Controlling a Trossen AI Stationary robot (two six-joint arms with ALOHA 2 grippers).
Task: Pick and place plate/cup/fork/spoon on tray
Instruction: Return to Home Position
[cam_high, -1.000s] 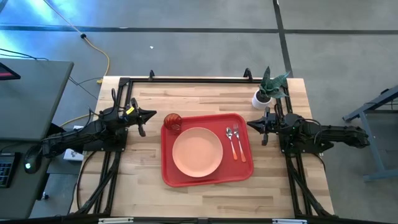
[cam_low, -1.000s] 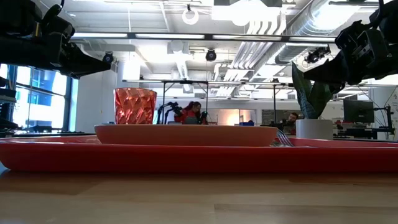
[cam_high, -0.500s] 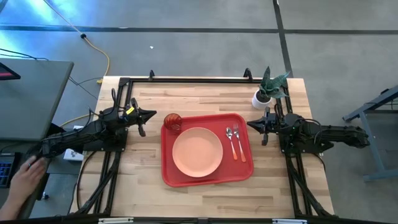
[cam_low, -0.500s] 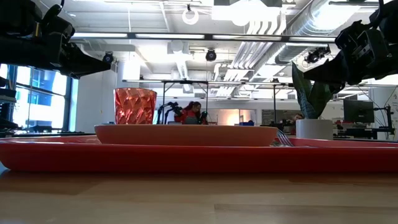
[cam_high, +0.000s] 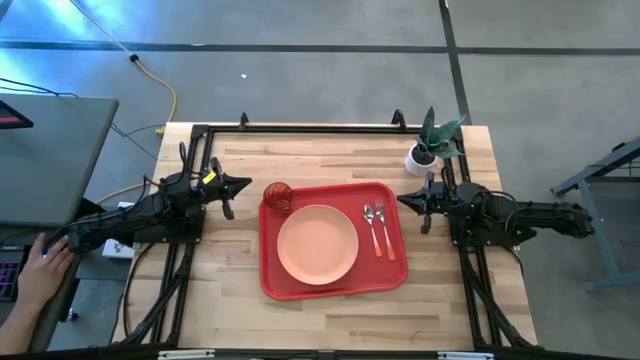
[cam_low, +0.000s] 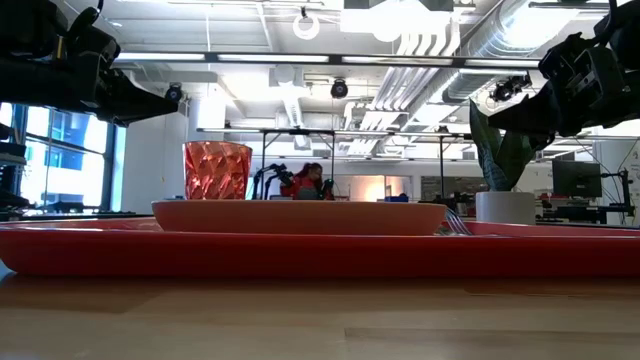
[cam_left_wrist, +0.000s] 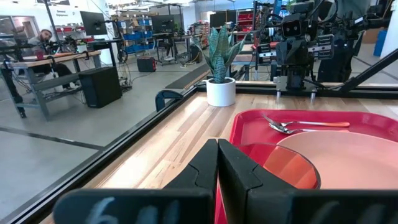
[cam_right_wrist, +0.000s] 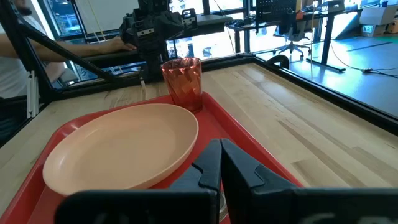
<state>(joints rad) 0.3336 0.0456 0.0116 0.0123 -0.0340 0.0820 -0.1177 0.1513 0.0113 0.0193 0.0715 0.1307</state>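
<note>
At the near edge in the low view runs the rim of the red tray (cam_low: 300, 250), and on it the peach-pink plate (cam_low: 300, 216) shows only as a thin band, with the cup (cam_low: 217, 170) standing behind its left part.

Only the high view sets out the whole layout: the tray (cam_high: 275, 285) lies mid-table (cam_high: 220, 300), the plate (cam_high: 317, 244) sits at its centre, the cup (cam_high: 279, 194) stands upright in the far left corner, and the fork (cam_high: 380, 229) and spoon (cam_high: 370, 226) lie side by side along the right side, metal ends pointing to the far edge (the low view shows barely a glint of them).

The left end effector (cam_high: 238, 186) hovers just off the tray's left rim, near the cup but not touching it; its wrist view shows the fingers (cam_left_wrist: 205, 163) pressed together, holding nothing. The right end effector (cam_high: 403, 200) sits just beyond the right rim, near the cutlery, its fingers (cam_right_wrist: 239, 167) likewise closed and empty.

Farther back, a potted plant (cam_high: 427, 143) stands at the far right corner. A person's hand (cam_high: 40, 268) shows off the table at the left.
</note>
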